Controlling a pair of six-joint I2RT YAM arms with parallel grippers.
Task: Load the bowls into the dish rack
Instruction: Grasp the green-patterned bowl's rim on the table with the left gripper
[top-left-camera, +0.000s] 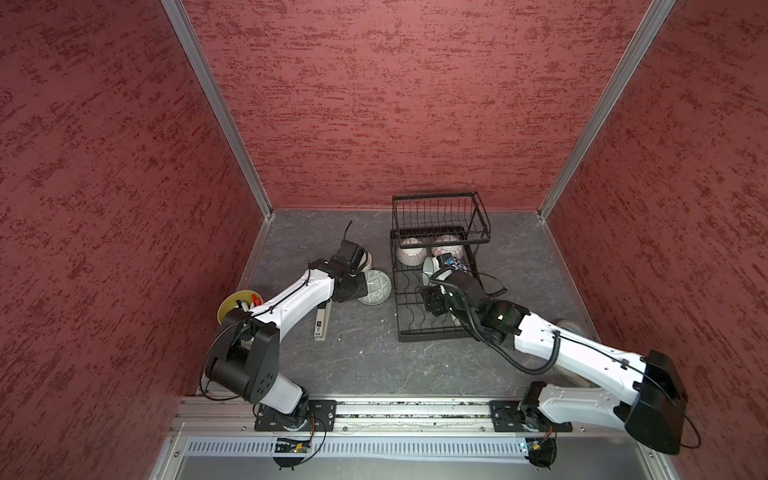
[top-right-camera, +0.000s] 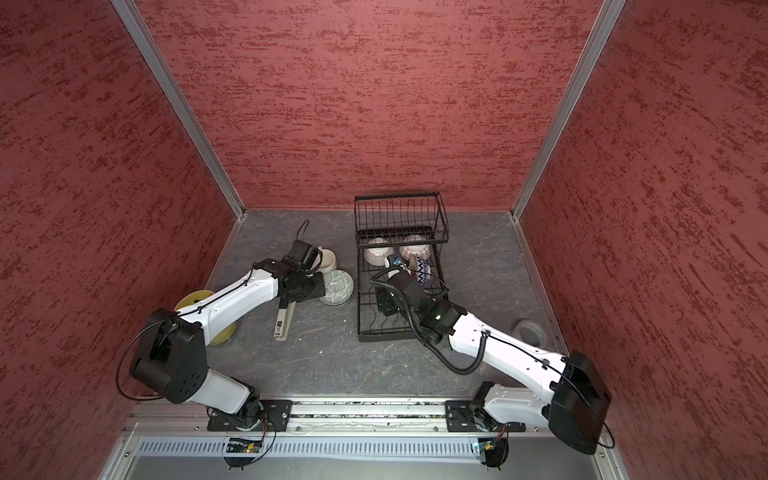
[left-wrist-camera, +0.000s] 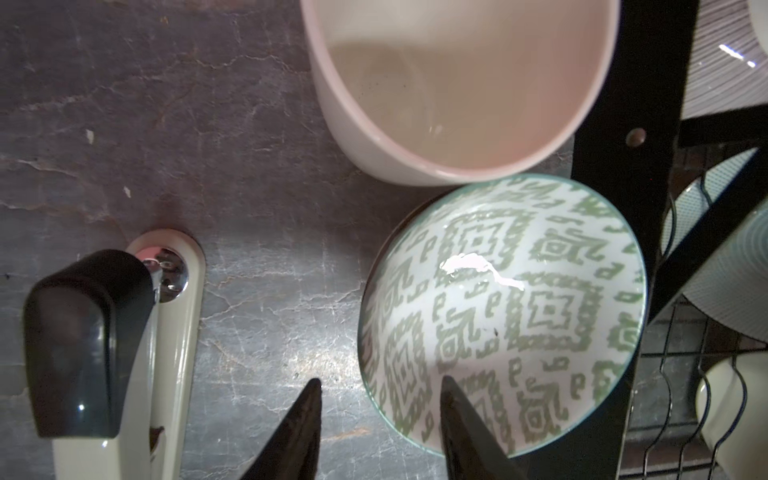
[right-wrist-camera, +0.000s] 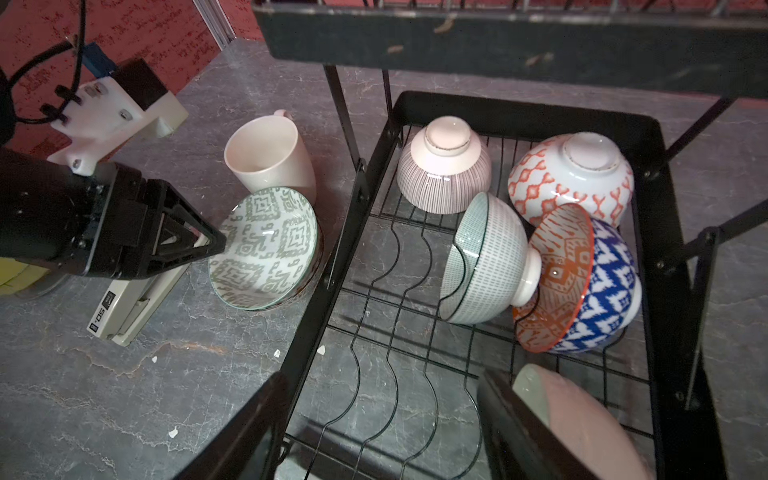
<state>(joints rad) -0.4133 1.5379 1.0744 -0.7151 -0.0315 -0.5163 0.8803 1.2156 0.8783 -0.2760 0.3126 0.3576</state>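
A green-patterned bowl stands on the table just left of the black dish rack. My left gripper straddles its near rim. One finger is inside and one outside, with a gap showing, so it is open. In the rack's lower tier lie a pink-striped bowl and an orange-patterned bowl, both upside down. A pale green bowl and a blue-and-orange bowl lean on their sides. My right gripper hangs open over the rack wires. A pale pink bowl lies outside one finger.
A cream mug touches the green-patterned bowl's far side. A stapler lies beside the left gripper. A yellow-green pot of markers sits under the left arm. A tape roll lies at the right. The upper basket overhangs the rack's back.
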